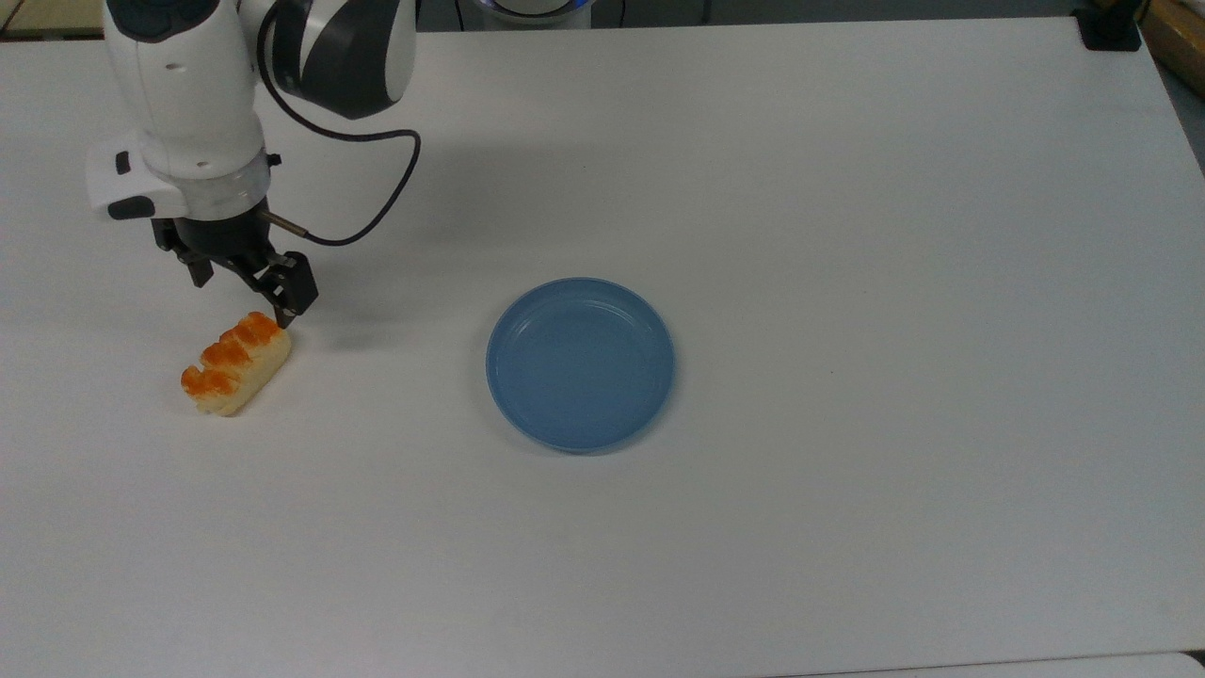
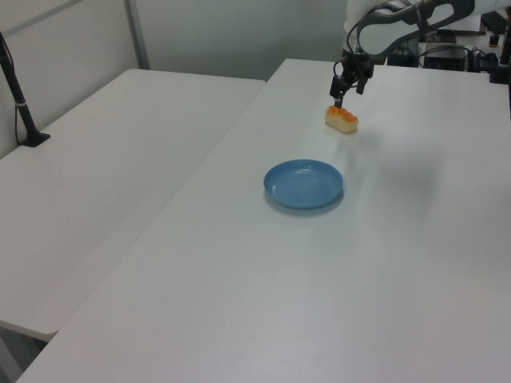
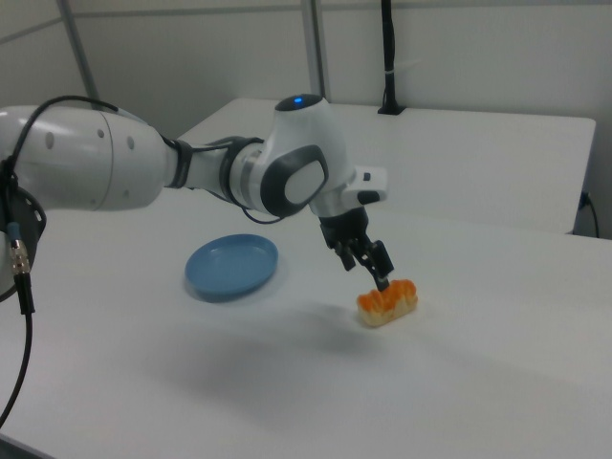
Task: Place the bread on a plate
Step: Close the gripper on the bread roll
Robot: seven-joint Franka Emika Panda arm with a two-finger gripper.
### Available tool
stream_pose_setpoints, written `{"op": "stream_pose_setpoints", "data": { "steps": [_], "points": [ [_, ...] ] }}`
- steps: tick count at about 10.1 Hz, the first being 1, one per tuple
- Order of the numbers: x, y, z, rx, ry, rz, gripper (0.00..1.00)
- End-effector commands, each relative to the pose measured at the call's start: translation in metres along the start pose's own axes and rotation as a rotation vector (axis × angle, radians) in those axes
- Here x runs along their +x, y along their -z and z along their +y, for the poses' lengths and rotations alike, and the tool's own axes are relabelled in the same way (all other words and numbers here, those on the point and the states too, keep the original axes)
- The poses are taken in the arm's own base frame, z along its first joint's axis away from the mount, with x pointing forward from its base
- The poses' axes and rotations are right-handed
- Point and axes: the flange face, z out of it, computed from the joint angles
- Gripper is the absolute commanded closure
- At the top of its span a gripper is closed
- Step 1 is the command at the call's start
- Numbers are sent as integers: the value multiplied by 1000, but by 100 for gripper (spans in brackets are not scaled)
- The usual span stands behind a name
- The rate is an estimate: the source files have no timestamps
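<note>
In the top view, going left to right: the bread (image 1: pixel 236 364) lies on the white table (image 1: pixel 847 235) near the top view's left edge, its long axis running from about 7 o'clock to 1 o'clock, the three orange-brown bumps facing up. The gripper (image 1: pixel 241 298) hangs just at the bread's 12 o'clock end, fingers spread apart with nothing between them; one fingertip (image 1: pixel 282 318) sits right by the roll's upper end, though whether it touches is unclear. A black cable (image 1: pixel 377 202) loops off the wrist. The plate (image 1: pixel 580 364) rests at 3 o'clock from the bread, well apart from it. In the right view, the gripper (image 3: pixel 368 268) points down over the bread (image 3: pixel 387 301), with the plate (image 3: pixel 231 267) at 9 o'clock from the bread
</note>
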Motion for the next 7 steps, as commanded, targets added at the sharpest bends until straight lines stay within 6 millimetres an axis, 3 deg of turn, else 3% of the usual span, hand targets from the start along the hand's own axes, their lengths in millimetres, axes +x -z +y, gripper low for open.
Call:
{"op": "stream_pose_setpoints", "data": {
  "steps": [1,3,6,7],
  "points": [
    [10,-42,24,-23,-115,84,0],
    [15,-63,31,-19,-172,141,0],
    [14,-86,18,-8,-245,171,0],
    [16,-82,17,-3,-254,179,0]
  ]
}}
